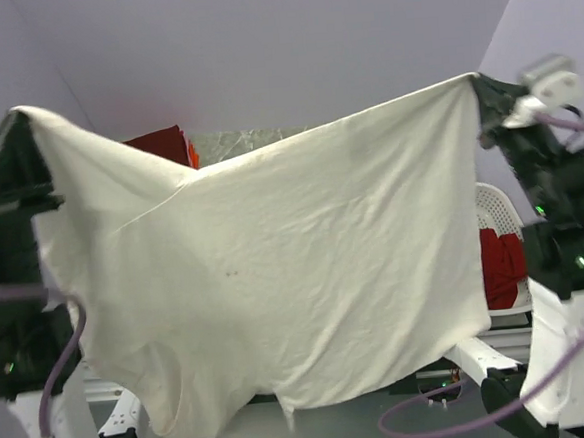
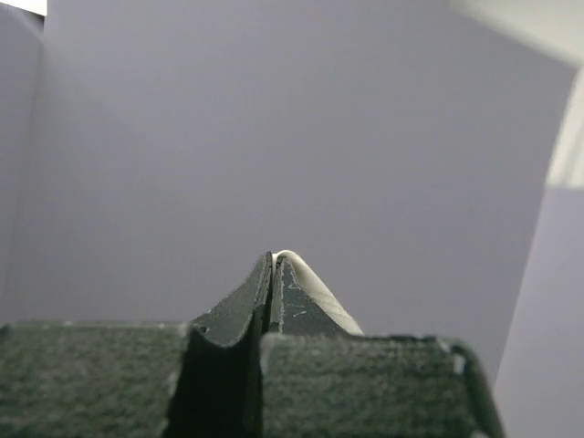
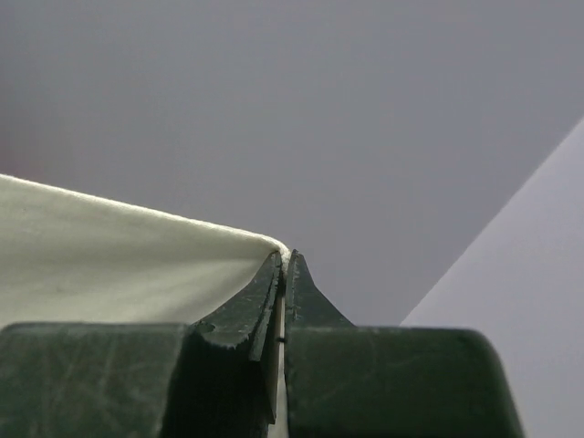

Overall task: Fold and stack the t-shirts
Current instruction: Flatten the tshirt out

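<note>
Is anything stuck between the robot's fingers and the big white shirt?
No. The left gripper and right gripper each pinch a top corner of the cream-white t-shirt directly. The hanging shirt hides what lies beneath it, so I cannot tell about that.

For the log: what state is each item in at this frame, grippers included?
cream-white t-shirt: held up, hanging spread between both grippers, lower edge loose.
left gripper: shut on one top corner of the shirt.
right gripper: shut on the other top corner.
red cloth: behind the shirt, mostly hidden; cannot tell if folded.
white lattice basket: partly hidden, holds a red garment.
</note>
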Robot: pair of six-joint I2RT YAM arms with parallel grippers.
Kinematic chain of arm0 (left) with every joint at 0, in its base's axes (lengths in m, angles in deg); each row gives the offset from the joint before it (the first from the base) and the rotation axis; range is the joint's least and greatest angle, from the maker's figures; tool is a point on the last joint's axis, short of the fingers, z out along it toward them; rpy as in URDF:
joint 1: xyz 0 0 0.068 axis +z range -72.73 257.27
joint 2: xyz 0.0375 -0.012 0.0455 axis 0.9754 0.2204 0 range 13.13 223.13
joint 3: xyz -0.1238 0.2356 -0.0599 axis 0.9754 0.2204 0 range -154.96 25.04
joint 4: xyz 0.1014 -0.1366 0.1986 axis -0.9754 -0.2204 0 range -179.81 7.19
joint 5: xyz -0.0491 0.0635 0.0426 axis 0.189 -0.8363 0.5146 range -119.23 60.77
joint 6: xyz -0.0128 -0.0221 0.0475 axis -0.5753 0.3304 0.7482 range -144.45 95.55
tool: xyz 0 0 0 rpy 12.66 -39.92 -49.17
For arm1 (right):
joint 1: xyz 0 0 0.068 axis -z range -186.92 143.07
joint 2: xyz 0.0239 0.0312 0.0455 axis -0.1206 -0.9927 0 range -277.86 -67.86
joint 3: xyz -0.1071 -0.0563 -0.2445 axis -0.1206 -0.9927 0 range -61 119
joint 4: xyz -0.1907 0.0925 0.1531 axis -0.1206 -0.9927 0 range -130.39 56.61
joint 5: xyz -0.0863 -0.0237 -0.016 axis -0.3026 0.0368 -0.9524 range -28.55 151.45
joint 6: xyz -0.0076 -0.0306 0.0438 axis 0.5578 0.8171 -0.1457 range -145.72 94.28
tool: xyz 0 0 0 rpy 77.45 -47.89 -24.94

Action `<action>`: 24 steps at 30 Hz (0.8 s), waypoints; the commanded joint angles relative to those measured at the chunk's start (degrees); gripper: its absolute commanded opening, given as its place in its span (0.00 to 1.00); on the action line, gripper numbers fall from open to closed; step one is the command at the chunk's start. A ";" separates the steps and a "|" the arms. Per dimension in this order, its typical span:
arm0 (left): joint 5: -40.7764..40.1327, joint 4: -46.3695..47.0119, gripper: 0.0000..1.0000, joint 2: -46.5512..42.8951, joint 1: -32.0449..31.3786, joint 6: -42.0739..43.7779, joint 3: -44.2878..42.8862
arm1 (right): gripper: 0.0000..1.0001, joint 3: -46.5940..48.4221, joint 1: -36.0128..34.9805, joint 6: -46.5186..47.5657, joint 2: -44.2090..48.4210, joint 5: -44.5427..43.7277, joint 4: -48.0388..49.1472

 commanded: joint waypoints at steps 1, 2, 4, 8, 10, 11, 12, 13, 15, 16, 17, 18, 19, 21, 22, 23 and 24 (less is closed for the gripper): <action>-2.88 1.47 0.01 4.01 -0.07 2.64 10.34 | 0.00 -9.40 0.15 -1.12 -3.88 2.33 6.40; -3.14 3.56 0.01 4.36 -0.16 2.91 13.15 | 0.00 -11.95 0.15 -1.12 -5.11 3.12 7.80; -4.28 6.90 0.00 6.63 -0.16 2.91 21.15 | 0.00 -20.03 0.24 -1.29 -7.30 4.88 13.77; -4.90 13.50 0.01 14.80 -0.07 2.56 31.88 | 0.00 -28.05 0.07 -1.38 -16.17 9.43 21.16; -4.29 17.62 0.00 22.97 0.28 2.12 35.41 | 0.00 -28.59 -0.19 -1.21 -24.48 11.12 23.89; -4.37 18.43 0.00 26.30 0.63 1.68 35.41 | 0.00 -28.06 -0.37 -1.29 -28.02 11.91 24.60; -4.11 19.39 0.00 29.64 0.80 1.33 35.07 | 0.00 -25.36 -0.55 -1.38 -31.45 12.09 25.04; -3.85 20.19 0.00 36.64 0.98 1.41 34.19 | 0.00 -23.33 -0.90 -1.29 -38.88 11.92 24.52; -3.94 19.50 0.00 43.71 1.33 1.33 29.39 | 0.00 -15.72 -1.78 -1.90 -46.39 10.17 22.68; -3.85 18.53 0.01 49.83 1.33 1.59 27.44 | 0.00 -12.97 -2.04 -2.34 -52.78 9.47 21.80; -3.85 17.74 0.00 52.33 1.42 1.50 25.59 | 0.00 -10.42 -2.48 -2.78 -55.80 8.59 21.09; -3.76 17.21 0.00 55.75 1.51 1.68 22.79 | 0.00 -5.95 -2.74 -3.31 -58.18 6.84 20.13; -3.67 17.03 0.00 57.00 1.60 1.94 21.71 | 0.00 -4.08 -3.01 -3.23 -62.29 5.43 19.69; -2.80 15.81 0.00 59.98 1.68 2.38 18.20 | 0.00 0.83 -3.62 -3.40 -65.57 1.83 18.81; -2.36 15.28 0.00 60.87 1.69 2.64 16.88 | 0.00 2.51 -3.71 -3.49 -68.28 1.12 18.45; -2.18 14.58 0.00 61.57 1.77 2.82 14.78 | 0.00 3.66 -3.71 -3.75 -69.35 0.24 18.28; -1.74 13.61 0.00 62.80 1.77 3.17 13.80 | 0.00 5.67 -3.71 -4.10 -70.76 -0.90 18.27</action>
